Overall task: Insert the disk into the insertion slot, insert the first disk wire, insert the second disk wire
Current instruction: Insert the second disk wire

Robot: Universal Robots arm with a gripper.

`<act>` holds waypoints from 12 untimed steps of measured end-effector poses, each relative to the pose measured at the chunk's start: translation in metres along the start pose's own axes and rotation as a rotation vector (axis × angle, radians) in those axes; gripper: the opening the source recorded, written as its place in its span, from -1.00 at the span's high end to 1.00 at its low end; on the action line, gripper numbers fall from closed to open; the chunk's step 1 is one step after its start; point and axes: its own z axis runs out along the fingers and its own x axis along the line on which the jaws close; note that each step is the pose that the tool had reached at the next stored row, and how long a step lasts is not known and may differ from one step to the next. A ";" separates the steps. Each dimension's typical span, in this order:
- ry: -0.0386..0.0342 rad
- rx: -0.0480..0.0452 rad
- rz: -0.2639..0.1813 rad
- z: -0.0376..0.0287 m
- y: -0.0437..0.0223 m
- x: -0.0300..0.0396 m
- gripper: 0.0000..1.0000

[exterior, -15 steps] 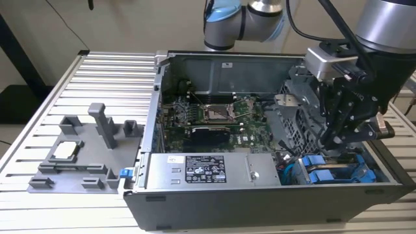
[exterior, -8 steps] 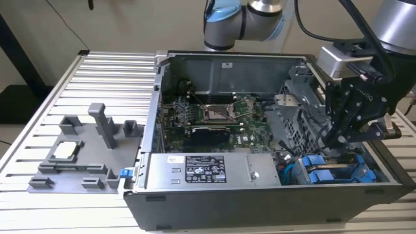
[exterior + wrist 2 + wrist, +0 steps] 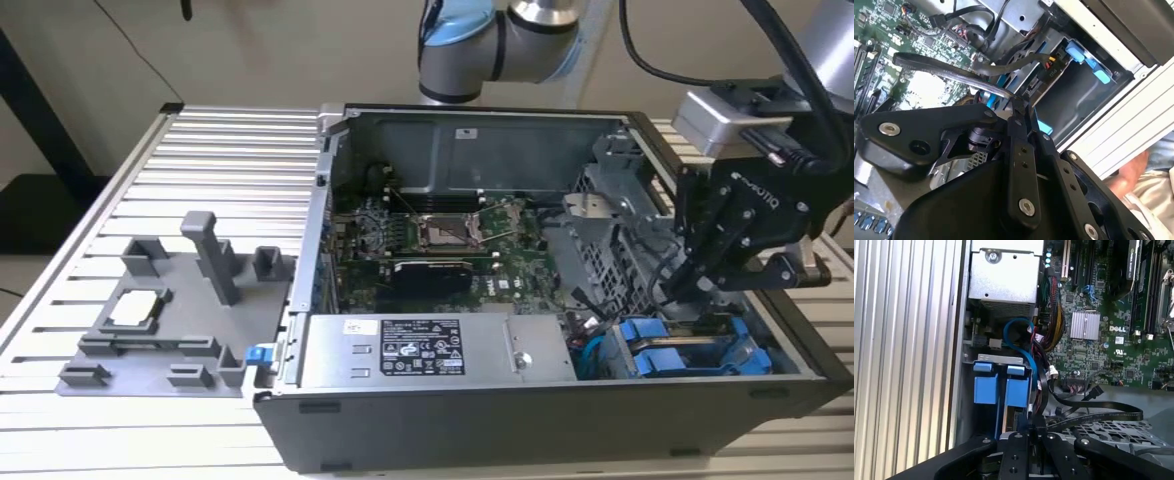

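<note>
An open computer case [image 3: 561, 400] is seen lying on a slatted table [image 3: 200, 180]. The disk [image 3: 694, 352], in its blue carrier, is already seated in the bay at the case's corner on the exterior view's right. The gripper [image 3: 683, 290] is lowered just above it, jaws pinched shut on a flat black wire [image 3: 954, 70]. For a clean insertion, the plug is best kept square to the disk's socket and pressed straight, without bending the wire sideways.
</note>
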 end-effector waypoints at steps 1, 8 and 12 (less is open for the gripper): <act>-0.0039 -0.0063 0.000 0.0003 -0.0009 0.0006 0.68; -0.0647 -0.0140 -0.004 0.0020 -0.0045 0.0053 0.68; -0.0715 -0.0135 0.006 0.0027 -0.0042 0.0098 0.68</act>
